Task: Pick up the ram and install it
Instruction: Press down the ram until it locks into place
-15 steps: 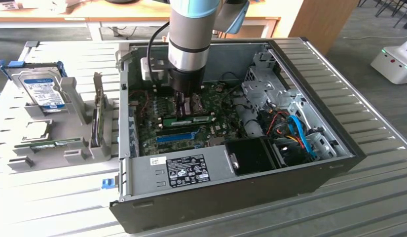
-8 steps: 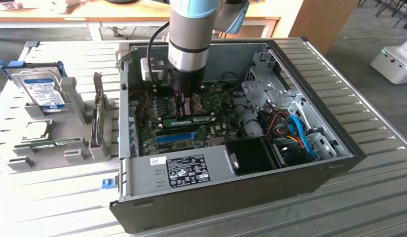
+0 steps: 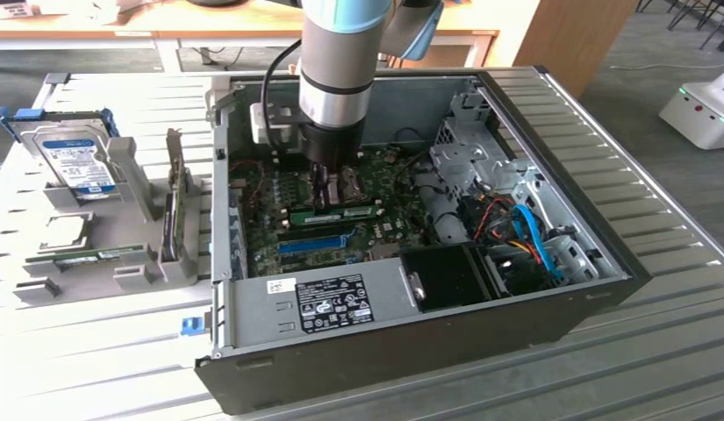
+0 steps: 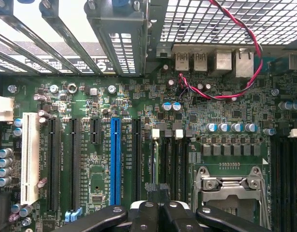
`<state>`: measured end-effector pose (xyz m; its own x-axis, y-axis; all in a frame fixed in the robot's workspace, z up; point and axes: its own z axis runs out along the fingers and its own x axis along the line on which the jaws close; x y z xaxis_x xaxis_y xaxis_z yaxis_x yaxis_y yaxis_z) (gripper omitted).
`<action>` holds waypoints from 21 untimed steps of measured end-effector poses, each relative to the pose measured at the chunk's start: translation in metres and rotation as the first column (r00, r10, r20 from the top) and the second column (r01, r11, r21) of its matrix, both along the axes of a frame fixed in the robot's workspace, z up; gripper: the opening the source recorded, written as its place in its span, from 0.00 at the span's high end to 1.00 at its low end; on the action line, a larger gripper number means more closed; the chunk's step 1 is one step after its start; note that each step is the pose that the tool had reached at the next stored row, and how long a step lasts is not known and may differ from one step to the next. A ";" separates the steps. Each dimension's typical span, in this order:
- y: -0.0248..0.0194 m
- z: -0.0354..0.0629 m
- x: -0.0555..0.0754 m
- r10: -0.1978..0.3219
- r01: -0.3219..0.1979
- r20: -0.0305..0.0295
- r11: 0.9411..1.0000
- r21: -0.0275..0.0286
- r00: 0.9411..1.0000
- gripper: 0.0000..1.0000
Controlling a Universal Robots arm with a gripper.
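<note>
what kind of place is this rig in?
Probably a lab or workshop bench for PC assembly: an open PC case on a slatted metal table, a hard drive in a holder, wooden desks behind.

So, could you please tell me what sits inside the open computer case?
A green motherboard with a blue slot, a ram stick under the shut claw; cables cover the corner.

Green ram, blue slot, twisted red-black wires.
</note>
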<state>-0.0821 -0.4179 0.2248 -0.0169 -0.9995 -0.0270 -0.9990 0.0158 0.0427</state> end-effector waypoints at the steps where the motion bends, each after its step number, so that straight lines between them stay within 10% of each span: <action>1: 0.0000 0.0000 0.000 0.000 0.000 0.000 1.000 0.000 1.000 0.89; 21: 0.0000 -0.0019 0.000 0.000 0.000 0.000 1.000 0.000 1.000 0.89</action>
<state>-0.0821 -0.4179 0.2229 -0.0169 -0.9995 -0.0269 -0.9990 0.0158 0.0427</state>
